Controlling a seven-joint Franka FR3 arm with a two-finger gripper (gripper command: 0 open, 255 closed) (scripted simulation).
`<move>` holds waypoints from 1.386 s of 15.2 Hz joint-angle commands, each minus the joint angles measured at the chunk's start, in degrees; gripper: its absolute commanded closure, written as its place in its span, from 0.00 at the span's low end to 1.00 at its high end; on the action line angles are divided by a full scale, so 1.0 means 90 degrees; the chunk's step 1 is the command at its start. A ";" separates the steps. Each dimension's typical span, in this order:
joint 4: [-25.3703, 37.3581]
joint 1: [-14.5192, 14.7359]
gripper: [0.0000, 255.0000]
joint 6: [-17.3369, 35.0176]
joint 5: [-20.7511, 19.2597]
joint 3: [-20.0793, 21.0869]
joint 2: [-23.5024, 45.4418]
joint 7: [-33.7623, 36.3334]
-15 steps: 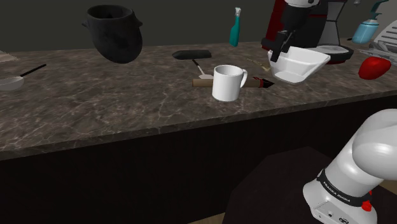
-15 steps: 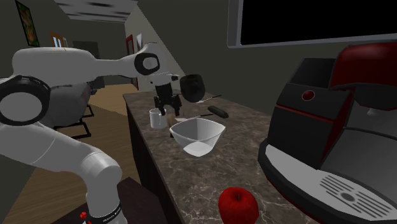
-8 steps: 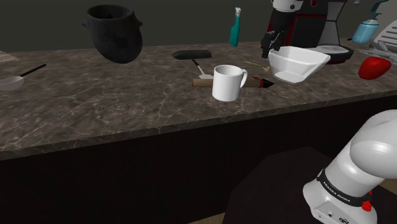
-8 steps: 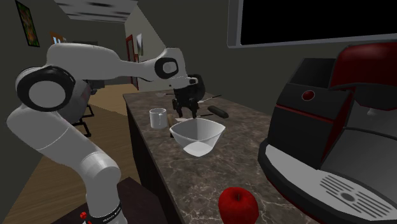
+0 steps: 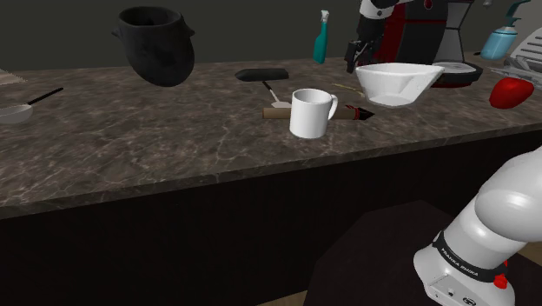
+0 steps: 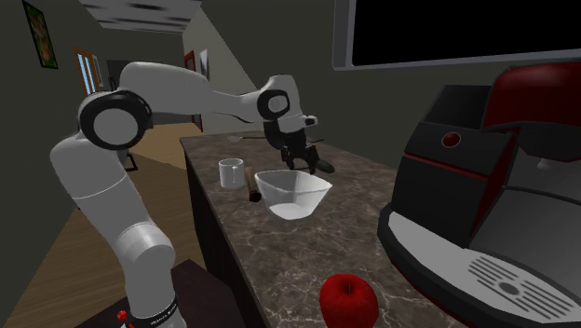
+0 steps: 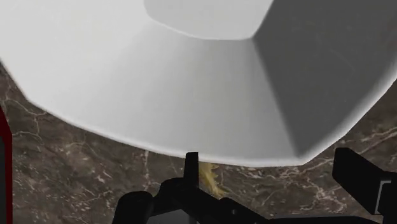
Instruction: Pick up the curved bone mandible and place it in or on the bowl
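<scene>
The all-black two-finger tool (image 5: pixel 354 56) hangs just beside the rim of the white, angular, wide-mouthed bowl (image 5: pixel 395 85), on the bowl's side toward the teal spray bottle (image 5: pixel 321 36). The wrist view shows its fingers (image 7: pixel 191 167) spread well apart and clasping nothing. The small yellowish curved bone mandible (image 7: pixel 210 179) lies on the dark marbled stone table (image 5: pixel 174 139), just outside the bowl's wall and below its rim, not in the bowl. It sits in the gap between the spread fingers, close against one of them, though whether it touches that finger cannot be told. The bowl stands on the table. A white mug (image 5: pixel 311 113) stands near the bowl, with a brown stick-like utensil (image 5: pixel 278 111) lying behind it. A red apple (image 5: pixel 511 91) sits on the bowl's far side from the mug, and a red and black coffee machine (image 5: pixel 417 26) rises just behind the bowl. A black pot (image 5: pixel 156 43) stands well apart from the bowl, beyond the mug.
</scene>
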 commanded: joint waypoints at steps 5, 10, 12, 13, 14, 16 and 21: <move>0.0877 -0.0285 0.00 0.0228 0.0092 -0.0312 0.1187 -0.0090; 0.0600 -0.0316 0.00 0.0632 0.0096 -0.0347 0.1311 -0.0095; 0.0471 -0.0333 0.00 0.0839 0.0100 -0.0365 0.1387 -0.0099; 0.0470 -0.0333 0.00 0.0839 0.0100 -0.0365 0.1386 -0.0099; 0.0471 -0.0333 0.00 0.0839 0.0100 -0.0365 0.1386 -0.0099; 0.0471 -0.0333 0.00 0.0839 0.0100 -0.0365 0.1387 -0.0099; 0.0472 -0.0333 1.00 0.0839 0.0100 -0.0365 0.1387 -0.0099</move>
